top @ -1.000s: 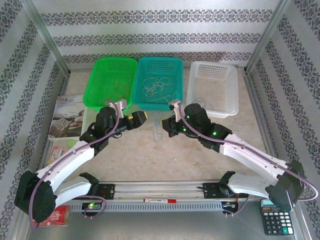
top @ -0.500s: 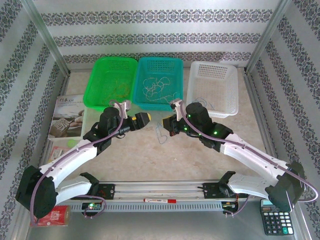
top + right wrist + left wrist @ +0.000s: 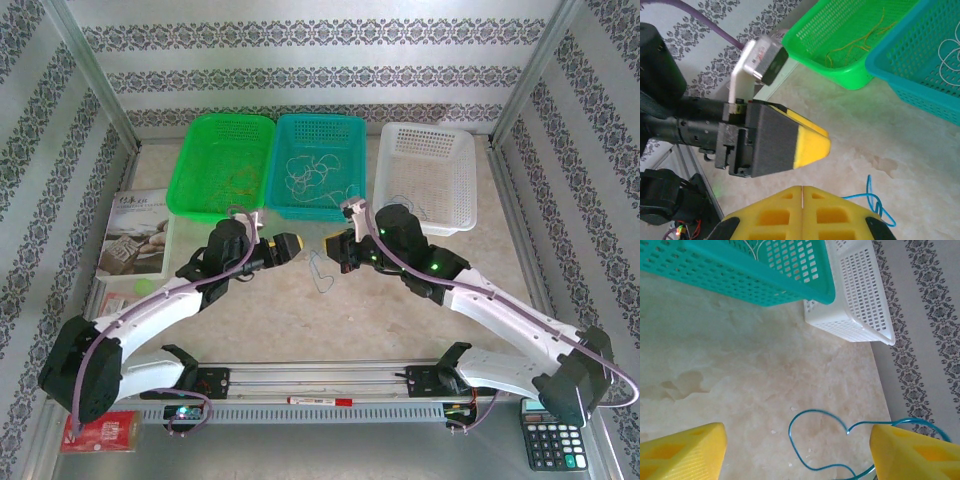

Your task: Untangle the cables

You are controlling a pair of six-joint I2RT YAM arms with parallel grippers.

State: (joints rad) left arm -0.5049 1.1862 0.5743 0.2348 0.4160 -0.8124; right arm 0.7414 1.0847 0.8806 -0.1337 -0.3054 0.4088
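Cable (image 3: 816, 411), blue, hanging from the right hand at six o'clock of the teal basket (image 3: 320, 118); we see left hand (image 3: 797, 435) spread apart, right hand (image 3: 802, 189) pressed together

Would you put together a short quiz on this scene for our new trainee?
1. Multiple choice: in the top view, where does the teal basket stand in the row of three baskets? A at the left end; B in the middle; C at the right end.
2. True or false: the right gripper has its fingers pressed together.
3. Fill in: the thin cable seen between the open fingers of the left gripper is ____ in colour.
Key: 1 B. 2 true. 3 blue.
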